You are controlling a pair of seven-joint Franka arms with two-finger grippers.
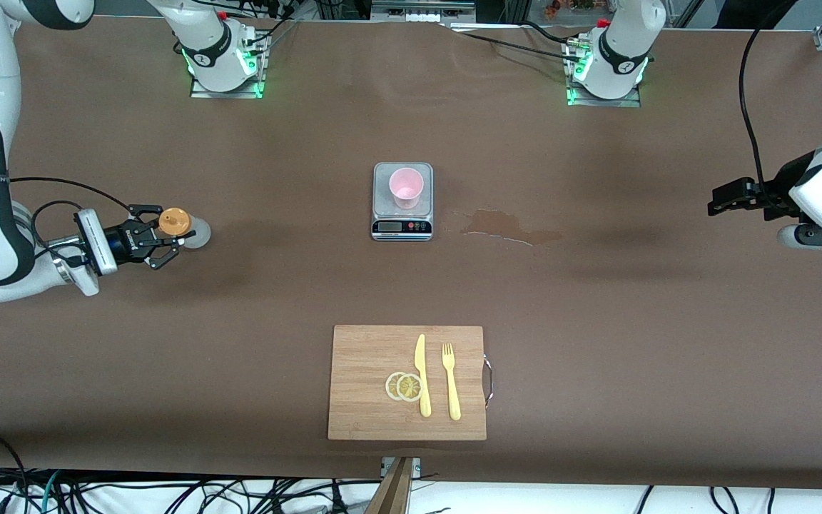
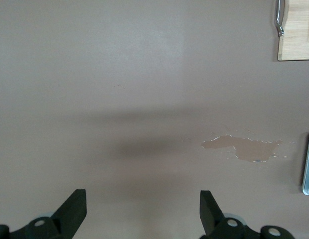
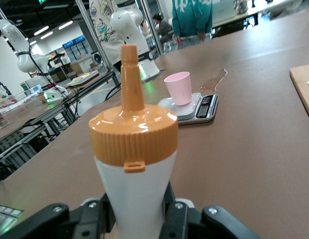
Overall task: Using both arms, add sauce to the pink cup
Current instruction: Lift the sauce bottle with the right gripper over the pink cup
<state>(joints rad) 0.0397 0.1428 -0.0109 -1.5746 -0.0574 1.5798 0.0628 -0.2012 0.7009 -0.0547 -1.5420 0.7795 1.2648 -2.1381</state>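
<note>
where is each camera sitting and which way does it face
Front view: high across the table, facing both arm bases; shows the right claw shut on the sauce bottle and the open left claw.
Left wrist view: looks down at bare table and a stain; its fingertips show.
Right wrist view: looks past the sauce bottle toward the pink cup on the scale.
All three views show the scale.
</note>
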